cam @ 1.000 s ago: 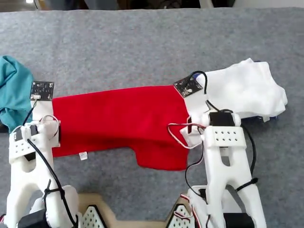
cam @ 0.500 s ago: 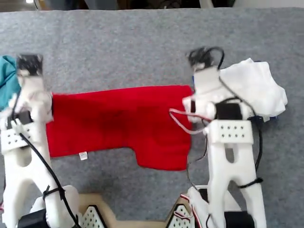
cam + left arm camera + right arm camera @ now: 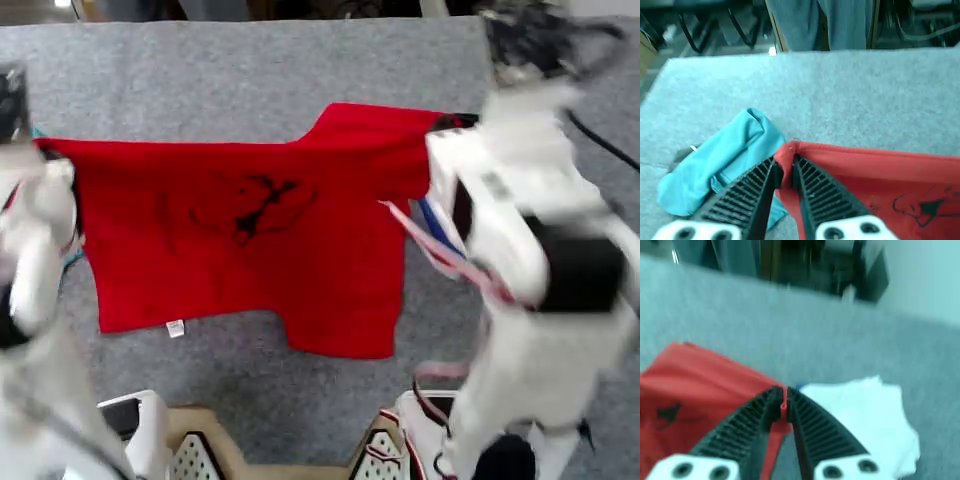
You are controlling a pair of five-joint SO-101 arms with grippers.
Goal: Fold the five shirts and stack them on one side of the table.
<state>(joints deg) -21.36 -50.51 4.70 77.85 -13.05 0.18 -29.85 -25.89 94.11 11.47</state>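
Red shirt (image 3: 250, 240) lifted between teal shirt (image 3: 715, 160), white shirt (image 3: 865, 410).

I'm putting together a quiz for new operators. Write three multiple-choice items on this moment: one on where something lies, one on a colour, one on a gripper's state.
1. Where does the teal shirt lie?
A. On the table, beside the left gripper
B. On top of the white shirt
C. Draped over the right arm

2. What colour is the shirt spread between the two arms?
A. White
B. Red
C. Teal

3. What is the right gripper doing?
A. Open above bare table
B. Shut on the white shirt
C. Shut on the red shirt

Answers:
1 A: the left wrist view shows the teal shirt bunched on the table next to that gripper.
2 B: the high view shows a red shirt stretched from arm to arm.
3 C: in the right wrist view red cloth is pinched between its fingers, and the white shirt lies apart.
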